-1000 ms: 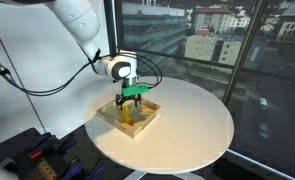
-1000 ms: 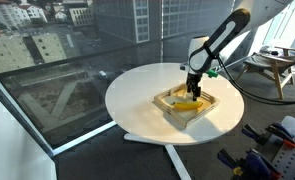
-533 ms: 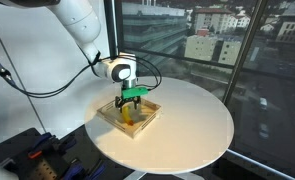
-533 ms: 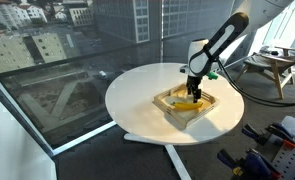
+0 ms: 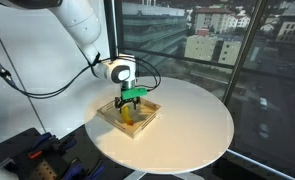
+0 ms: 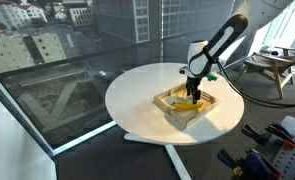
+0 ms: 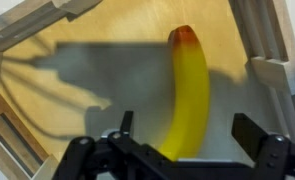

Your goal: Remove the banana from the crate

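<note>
The yellow banana [image 7: 187, 95] lies flat on the base of the light-wood crate [image 7: 67, 70]; it also shows in both exterior views [image 5: 129, 117] [image 6: 189, 102]. The crate [image 5: 115, 123] [image 6: 171, 108] sits on the round white table. My gripper [image 7: 187, 135] is lowered into the crate, open, with one finger on each side of the banana's near end. The fingers do not touch the banana. In both exterior views the gripper [image 5: 129, 101] [image 6: 194, 88] stands right over the banana.
The round white table [image 5: 187, 120] [image 6: 137, 95] stands beside large windows. The crate's walls [image 7: 257, 40] rise close on both sides of the gripper. A dark bench with tools [image 5: 37, 155] is beside the table, and a chair stands behind.
</note>
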Controlling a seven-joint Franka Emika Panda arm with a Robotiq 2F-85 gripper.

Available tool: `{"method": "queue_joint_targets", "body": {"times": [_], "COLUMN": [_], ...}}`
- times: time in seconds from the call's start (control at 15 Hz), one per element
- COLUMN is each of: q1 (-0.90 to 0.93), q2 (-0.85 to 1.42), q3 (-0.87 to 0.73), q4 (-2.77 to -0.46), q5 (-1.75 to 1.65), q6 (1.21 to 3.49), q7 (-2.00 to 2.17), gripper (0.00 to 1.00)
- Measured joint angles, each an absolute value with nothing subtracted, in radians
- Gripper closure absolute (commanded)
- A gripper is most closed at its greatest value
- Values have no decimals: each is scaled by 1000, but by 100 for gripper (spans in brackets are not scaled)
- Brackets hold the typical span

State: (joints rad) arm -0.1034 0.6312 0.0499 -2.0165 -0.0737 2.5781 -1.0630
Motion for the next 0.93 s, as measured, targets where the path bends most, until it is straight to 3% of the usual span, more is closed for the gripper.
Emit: {"method": "queue_joint_targets", "body": {"times": [0.93], "q1": [-121], "q2": [658], "q3": [72], "q4": [-2012], "q5": [-74], "q6": [2622], "q7": [-1063], "gripper": [0]}}
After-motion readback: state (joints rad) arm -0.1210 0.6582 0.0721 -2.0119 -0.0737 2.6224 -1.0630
